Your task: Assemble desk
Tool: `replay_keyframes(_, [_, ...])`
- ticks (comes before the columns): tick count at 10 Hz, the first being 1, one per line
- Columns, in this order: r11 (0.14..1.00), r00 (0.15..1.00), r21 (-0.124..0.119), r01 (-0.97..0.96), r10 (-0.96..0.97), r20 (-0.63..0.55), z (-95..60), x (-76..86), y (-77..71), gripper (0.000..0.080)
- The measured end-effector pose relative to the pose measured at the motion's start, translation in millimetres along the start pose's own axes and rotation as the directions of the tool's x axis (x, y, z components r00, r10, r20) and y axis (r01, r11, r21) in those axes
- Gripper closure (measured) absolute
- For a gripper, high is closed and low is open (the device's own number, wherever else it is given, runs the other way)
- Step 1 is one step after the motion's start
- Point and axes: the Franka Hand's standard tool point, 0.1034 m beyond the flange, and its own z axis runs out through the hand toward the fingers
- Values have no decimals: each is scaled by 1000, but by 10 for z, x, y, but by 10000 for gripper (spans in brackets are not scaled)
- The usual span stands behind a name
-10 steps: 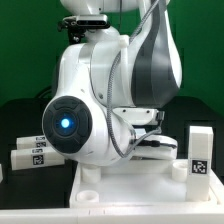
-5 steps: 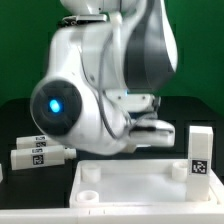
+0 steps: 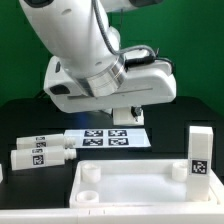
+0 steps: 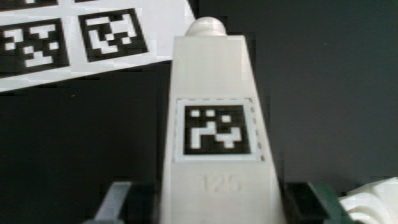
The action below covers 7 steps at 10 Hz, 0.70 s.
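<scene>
The white tabletop (image 3: pixel 140 192) lies at the front with round corner sockets. Two tagged legs (image 3: pixel 40 155) lie at the exterior view's left and one leg (image 3: pixel 199 150) stands upright at the right. My gripper (image 3: pixel 125 115) hangs in the air just in front of the marker board (image 3: pixel 105 137). In the wrist view another tagged leg (image 4: pixel 217 120) runs lengthwise between the jaws of my gripper (image 4: pixel 217 200), its rounded peg end pointing away. The jaws are closed on the leg and hold it. In the exterior view this leg shows as a short white block just under the gripper.
The marker board (image 4: pixel 80 40) also shows in the wrist view, beside the leg's far end. A white edge of some part (image 4: pixel 377 195) sits close to one finger. The arm's big white body (image 3: pixel 90 50) fills the upper part of the exterior view.
The arm has swung up and back, from filling the middle of the view with its blue-lit joint. The marker board is now uncovered, and the gripper hangs in front of it.
</scene>
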Motion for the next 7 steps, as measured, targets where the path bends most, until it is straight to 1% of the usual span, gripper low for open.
replay_keyframes(1, [1000,997,-3,3,-4,-82,-30,21,-9,515])
replay_keyframes(2, [1000,993,-2,7,-7,-114,-65,4,-5,514])
replay_keyframes(3, [998,984,-9,70,-70,-166,-337,56,-11,514])
replay_keyframes(4, [991,964,-33,131,-135,-231,-641,143,-51,514])
replay_keyframes(5, [988,929,-49,149,-156,-336,-782,240,-123,514])
replay_keyframes(6, [988,904,-60,139,-152,-401,-718,232,-85,514])
replay_keyframes(7, [989,892,-64,133,-148,-427,-682,206,-50,514])
